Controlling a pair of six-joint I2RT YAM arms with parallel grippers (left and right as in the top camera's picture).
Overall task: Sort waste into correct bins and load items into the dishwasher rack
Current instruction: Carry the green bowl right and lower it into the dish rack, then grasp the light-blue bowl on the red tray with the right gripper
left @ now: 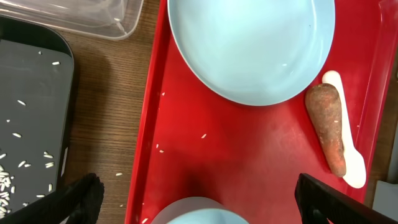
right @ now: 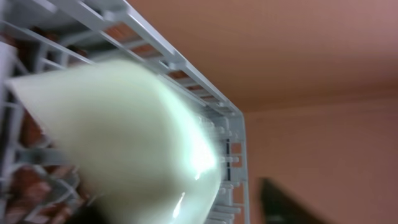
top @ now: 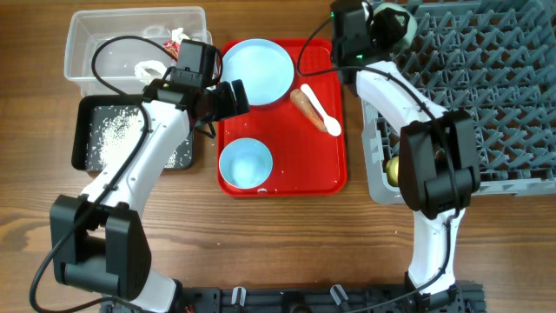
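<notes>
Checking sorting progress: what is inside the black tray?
Loose white rice grains lie scattered in the black tray. The left arm crosses over it from overhead, so whatever lies beneath is hidden.

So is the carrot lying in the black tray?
No, the carrot lies on the red tray, alongside the white spoon.

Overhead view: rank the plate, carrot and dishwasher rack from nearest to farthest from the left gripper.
From the left gripper:
1. Plate, just to its right, at the far end of the red tray.
2. Carrot, further right on that tray.
3. Dishwasher rack, farthest right, beyond the tray.
</notes>
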